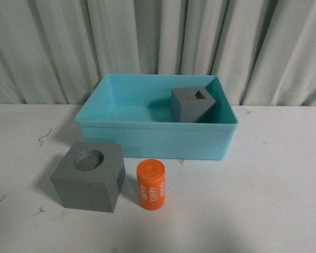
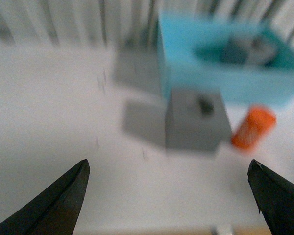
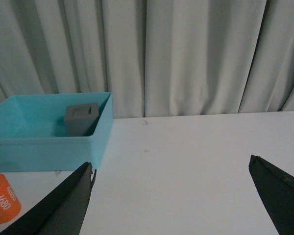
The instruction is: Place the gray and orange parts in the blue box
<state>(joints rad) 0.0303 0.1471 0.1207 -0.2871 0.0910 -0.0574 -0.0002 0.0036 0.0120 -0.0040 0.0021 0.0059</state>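
left fingers (image 2: 63, 203): spread wide apart, nothing between them; this view is blurred
right fingers (image 3: 59, 205): spread wide apart, empty, above bare table (image 1: 274, 184)
blue box (image 1: 152, 139): far middle of the white table, open top
square-hole cube (image 1: 192, 105): inside the box, toward its far right
round-hole cube (image 1: 89, 176): on the table, outside the box, near and left of its front wall
orange cylinder (image 1: 150, 185): just right of the round-hole cube, near the box's front wall, white digits on its side
curtain (image 1: 147, 37): pale folds behind the table
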